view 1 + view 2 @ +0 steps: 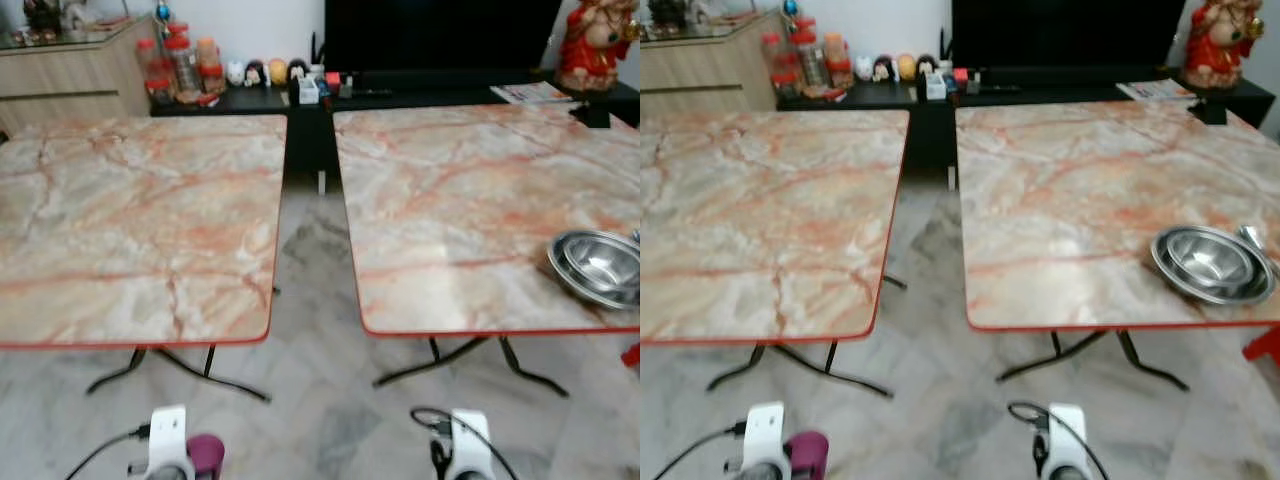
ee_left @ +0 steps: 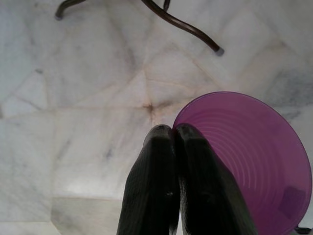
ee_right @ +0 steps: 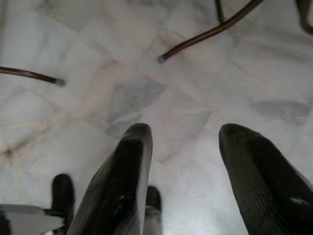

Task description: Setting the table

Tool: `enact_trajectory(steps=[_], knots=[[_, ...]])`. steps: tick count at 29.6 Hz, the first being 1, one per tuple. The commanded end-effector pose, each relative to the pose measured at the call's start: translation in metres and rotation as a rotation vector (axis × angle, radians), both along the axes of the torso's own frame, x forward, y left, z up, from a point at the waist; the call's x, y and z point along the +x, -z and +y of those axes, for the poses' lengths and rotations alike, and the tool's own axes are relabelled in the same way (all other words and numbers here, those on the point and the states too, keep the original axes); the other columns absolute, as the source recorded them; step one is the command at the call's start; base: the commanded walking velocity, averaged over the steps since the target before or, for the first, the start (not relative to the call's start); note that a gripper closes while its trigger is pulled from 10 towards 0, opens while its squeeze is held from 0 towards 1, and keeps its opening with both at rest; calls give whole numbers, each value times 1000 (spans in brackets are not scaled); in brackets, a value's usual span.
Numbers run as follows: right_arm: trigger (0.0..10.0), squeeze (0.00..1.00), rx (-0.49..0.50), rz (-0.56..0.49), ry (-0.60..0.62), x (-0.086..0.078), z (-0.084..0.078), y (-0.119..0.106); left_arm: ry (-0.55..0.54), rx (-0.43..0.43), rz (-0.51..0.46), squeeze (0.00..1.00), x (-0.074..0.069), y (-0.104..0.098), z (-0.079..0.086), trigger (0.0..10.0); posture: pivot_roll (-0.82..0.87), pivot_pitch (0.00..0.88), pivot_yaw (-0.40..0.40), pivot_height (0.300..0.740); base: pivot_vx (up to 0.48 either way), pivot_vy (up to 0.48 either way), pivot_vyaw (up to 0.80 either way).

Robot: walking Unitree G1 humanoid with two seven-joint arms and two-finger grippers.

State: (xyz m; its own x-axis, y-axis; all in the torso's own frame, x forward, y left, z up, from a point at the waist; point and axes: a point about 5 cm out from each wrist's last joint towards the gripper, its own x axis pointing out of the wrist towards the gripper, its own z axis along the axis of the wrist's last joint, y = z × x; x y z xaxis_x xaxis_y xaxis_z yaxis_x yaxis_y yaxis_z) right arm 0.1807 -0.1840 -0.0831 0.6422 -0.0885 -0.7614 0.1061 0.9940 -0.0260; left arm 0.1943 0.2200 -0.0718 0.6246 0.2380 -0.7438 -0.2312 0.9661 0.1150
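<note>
My left claw (image 2: 173, 134) hangs low over the floor (image 2: 88, 98), pinched on the rim of a purple cup (image 2: 254, 156), before the left surface (image 1: 140, 220). A gap of floor splits it from the right surface (image 1: 470, 200), where steel bowls (image 1: 598, 265) sit near the right edge. My right claw (image 3: 186, 142) hangs spread wide above the floor, holding nothing.

The purple cup (image 2: 254, 161) is cut off by the frame edge; the steel bowls (image 1: 600, 266) run past the edge, and both surfaces too.
</note>
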Motion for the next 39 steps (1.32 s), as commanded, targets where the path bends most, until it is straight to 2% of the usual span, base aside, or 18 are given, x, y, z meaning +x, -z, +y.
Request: enact_trajectory(steps=[1, 35, 39], knots=[[10000, 0, -14, 10, 14, -3, -7, 1, 2, 7, -1, 0, 1, -1, 0, 10000, -65, 0, 15, 740, 0, -450, 0], [10000, 0, -19, 12, 34, -5, -10, 1, 0, 3, -1, 0, 1, 0, 0, 10000, -71, 0, 18, 740, 0, -444, 0], [10000, 0, -21, 13, 36, -6, -11, 1, 8, -6, 13, 0, 0, 1, -2, 10000, -70, 0, 18, 740, 0, -95, 0]])
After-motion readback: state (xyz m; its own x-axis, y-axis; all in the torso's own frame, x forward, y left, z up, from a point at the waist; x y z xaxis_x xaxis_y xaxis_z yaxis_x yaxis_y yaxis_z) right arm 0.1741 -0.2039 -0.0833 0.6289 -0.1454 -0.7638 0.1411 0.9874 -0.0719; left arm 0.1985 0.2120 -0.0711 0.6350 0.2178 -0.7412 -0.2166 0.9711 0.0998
